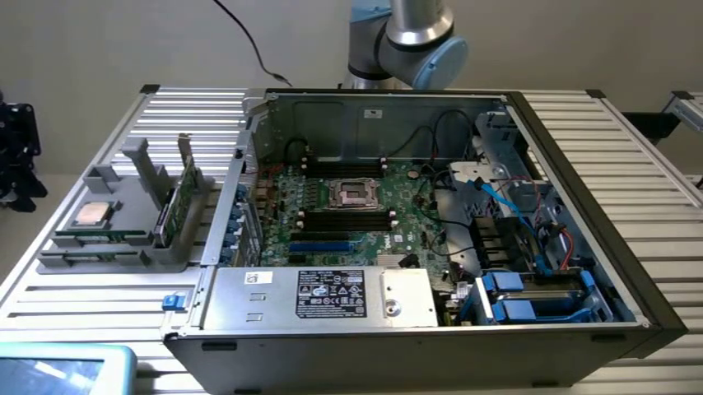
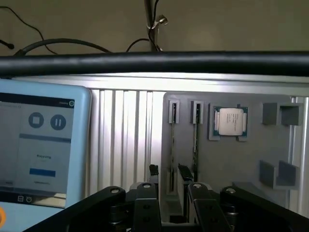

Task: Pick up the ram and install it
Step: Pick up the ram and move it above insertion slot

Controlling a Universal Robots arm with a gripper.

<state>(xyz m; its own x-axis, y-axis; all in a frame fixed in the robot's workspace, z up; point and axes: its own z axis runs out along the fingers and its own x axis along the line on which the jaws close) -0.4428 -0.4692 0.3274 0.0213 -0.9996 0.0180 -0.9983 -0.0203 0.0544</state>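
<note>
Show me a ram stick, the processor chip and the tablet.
ram stick [image 1: 167, 218], exterior view, green side face.
processor chip [image 2: 230, 121], wrist view, silver top.
tablet [image 2: 43, 150], wrist view, middle of the screen.

The ram [image 1: 168, 216] is a long, narrow, thin green board with small dark chips along its face. It stands on its long edge, upright, in a slot of the grey holder [image 1: 110, 257], just beside the processor [image 1: 95, 213] on the exterior view's near side. It sits outside the case [image 1: 439, 337], at the exterior view's left. In the wrist view the ram [image 2: 195, 140] shows edge-on as a thin dark line in its slot.
</note>
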